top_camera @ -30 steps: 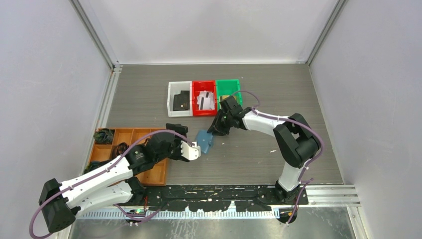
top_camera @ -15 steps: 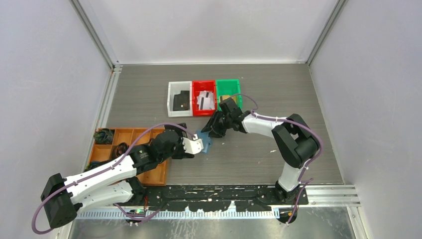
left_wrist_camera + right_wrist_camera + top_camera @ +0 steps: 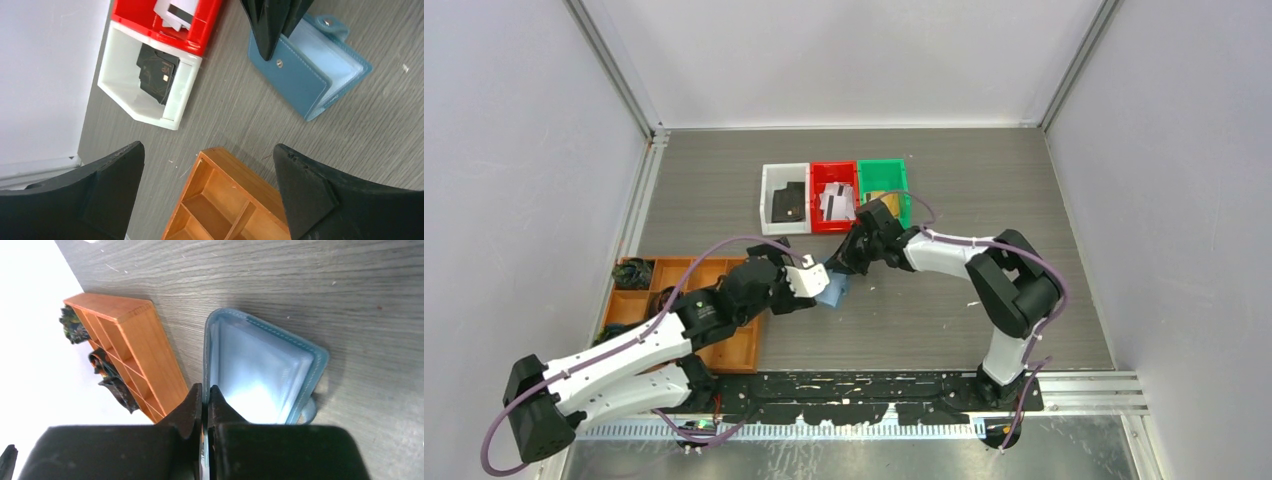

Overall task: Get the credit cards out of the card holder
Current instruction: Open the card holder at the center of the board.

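Where the right claw [image 3: 202, 402] meets the card holder [image 3: 260, 365], its two black fingers [image 3: 190, 407] are pressed together on the thin edge of one light blue flap, with only that edge between them. The card holder sits near the middle of the tabletop [image 3: 944, 320]. It is partly opened, with its lower part resting on the grey wood-grain surface and its greyer-blue outer panel turned to the left wrist camera. Whether any card sits in its pale inner pockets cannot be told.

The left claw [image 3: 207, 150] is spread wide and holds nothing. It hangs above bare tabletop just to the left of the card holder without touching it, and a corner of the orange-brown tray [image 3: 225, 200] shows between its fingers in the wrist view. That tray lies along the left edge, toward the near left corner, and dark items [image 3: 107, 375] fill some of its compartments.

Toward the far edge, about midway along it, three small bins stand side by side, touching:
- a white bin [image 3: 132, 95] holding a black credit card [image 3: 156, 75]
- a red bin [image 3: 200, 37] holding white credit cards [image 3: 175, 10] with a dark stripe
- a green bin [image 3: 899, 190] with a gold-tan card [image 3: 879, 197]

The right arm [image 3: 949, 250] reaches in from the near right. Its claw is between the bins and the card holder, close to the red bin.
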Action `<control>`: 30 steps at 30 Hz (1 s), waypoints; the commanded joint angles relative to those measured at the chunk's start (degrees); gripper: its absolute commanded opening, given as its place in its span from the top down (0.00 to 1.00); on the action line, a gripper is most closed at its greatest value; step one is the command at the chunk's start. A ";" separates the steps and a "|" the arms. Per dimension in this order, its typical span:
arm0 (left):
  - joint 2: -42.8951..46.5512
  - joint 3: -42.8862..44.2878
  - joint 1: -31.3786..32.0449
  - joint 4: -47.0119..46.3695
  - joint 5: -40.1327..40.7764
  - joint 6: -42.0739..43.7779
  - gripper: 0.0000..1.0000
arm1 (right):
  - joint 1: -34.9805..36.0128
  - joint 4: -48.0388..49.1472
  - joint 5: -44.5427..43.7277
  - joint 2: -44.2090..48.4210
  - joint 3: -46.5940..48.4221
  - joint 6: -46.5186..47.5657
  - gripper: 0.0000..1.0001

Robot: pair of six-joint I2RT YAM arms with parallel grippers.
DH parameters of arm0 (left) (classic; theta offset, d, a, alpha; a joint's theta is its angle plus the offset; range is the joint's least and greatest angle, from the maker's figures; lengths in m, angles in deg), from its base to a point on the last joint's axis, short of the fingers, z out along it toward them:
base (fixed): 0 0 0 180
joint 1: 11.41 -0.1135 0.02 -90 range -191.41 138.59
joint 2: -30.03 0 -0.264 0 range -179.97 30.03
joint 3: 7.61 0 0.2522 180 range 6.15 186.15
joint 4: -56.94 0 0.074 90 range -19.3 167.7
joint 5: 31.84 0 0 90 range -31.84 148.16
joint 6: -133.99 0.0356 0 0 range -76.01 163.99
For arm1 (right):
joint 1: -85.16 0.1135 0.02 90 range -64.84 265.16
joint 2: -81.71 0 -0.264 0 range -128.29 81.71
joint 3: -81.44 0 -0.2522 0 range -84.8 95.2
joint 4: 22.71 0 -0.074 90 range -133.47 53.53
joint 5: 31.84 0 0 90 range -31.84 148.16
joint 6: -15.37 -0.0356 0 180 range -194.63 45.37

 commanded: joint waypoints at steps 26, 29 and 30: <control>4.37 9.36 4.69 -10.96 2.92 -6.93 0.26 | 17.23 -15.13 -37.90 27.64 13.47 -16.62 0.99; 2.14 11.35 4.78 -5.29 2.06 -8.40 0.40 | 18.55 -15.58 -40.32 27.68 14.67 -16.55 0.99; 1.47 11.90 4.75 -3.96 2.53 -9.10 0.46 | 18.86 -15.55 -40.65 27.82 14.98 -16.36 0.99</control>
